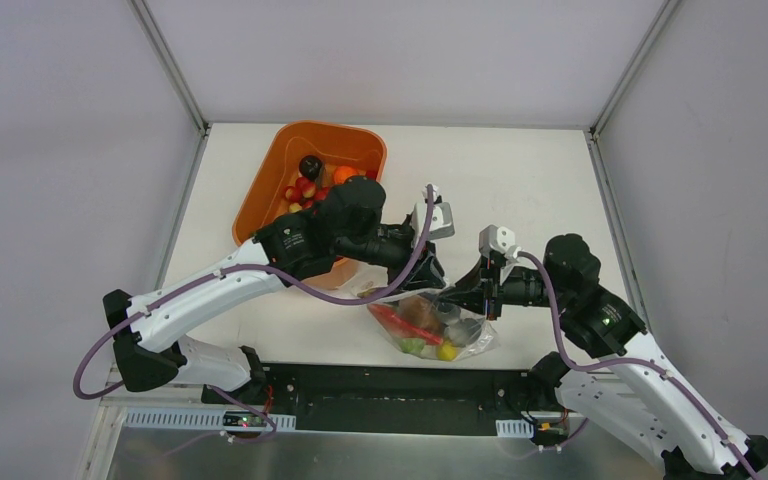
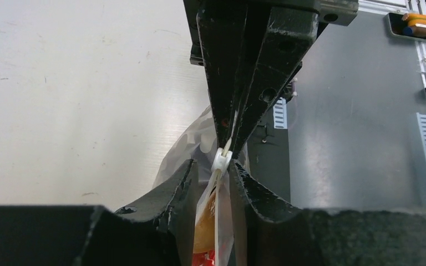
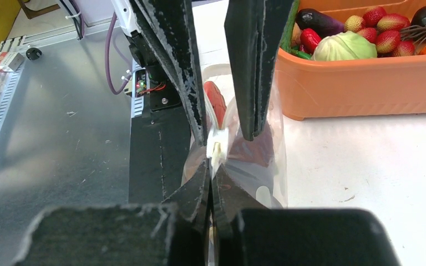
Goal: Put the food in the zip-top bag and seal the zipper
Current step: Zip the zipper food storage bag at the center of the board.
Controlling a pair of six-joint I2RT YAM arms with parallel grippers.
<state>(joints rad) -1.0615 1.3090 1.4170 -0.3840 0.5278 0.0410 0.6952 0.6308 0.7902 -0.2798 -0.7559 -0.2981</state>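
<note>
The zip-top bag (image 1: 465,335) lies near the table's front edge with food (image 1: 397,320) inside, red, green and yellow pieces. My left gripper (image 1: 430,280) is slightly open around the bag's top edge, with the white slider of the zipper (image 2: 222,160) between its fingertips (image 2: 238,180). My right gripper (image 1: 457,297) faces it and is shut tight on the zipper strip just behind the slider (image 3: 217,147). In the right wrist view my right gripper (image 3: 211,172) pinches the bag (image 3: 266,177). More food (image 3: 344,47) sits in the orange tub (image 3: 366,83).
The orange tub (image 1: 260,190) stands at the back left, under the left arm. A black base plate (image 1: 380,385) and a grey metal shelf (image 3: 50,138) run along the near edge, just past the bag.
</note>
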